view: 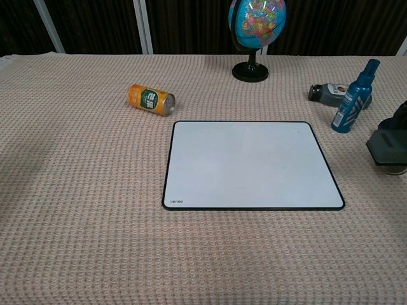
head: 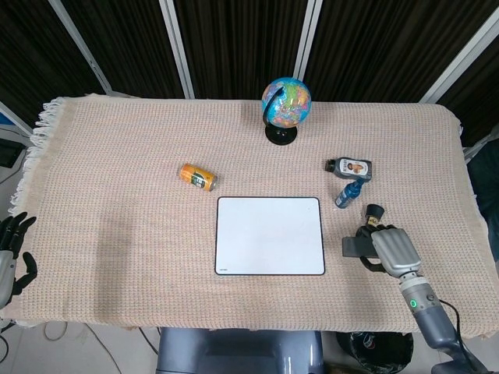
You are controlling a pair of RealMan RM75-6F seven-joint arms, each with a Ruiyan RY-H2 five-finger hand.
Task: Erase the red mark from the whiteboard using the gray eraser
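The whiteboard (head: 270,234) (view: 251,164) lies flat in the middle of the table, and I see no red mark on its white face. My right hand (head: 390,247) is off the board's right edge, gripping the gray eraser (head: 355,246) (view: 387,147) above the cloth. In the chest view only the eraser and a dark bit of the hand show at the right border. My left hand (head: 13,253) hangs at the table's left edge, fingers spread, holding nothing.
A globe (head: 285,105) stands at the back. An orange can (head: 198,177) lies left of the board. A dark bottle (head: 349,167), a blue spray bottle (head: 348,193) and a pepper grinder (head: 373,214) crowd the area just beyond my right hand.
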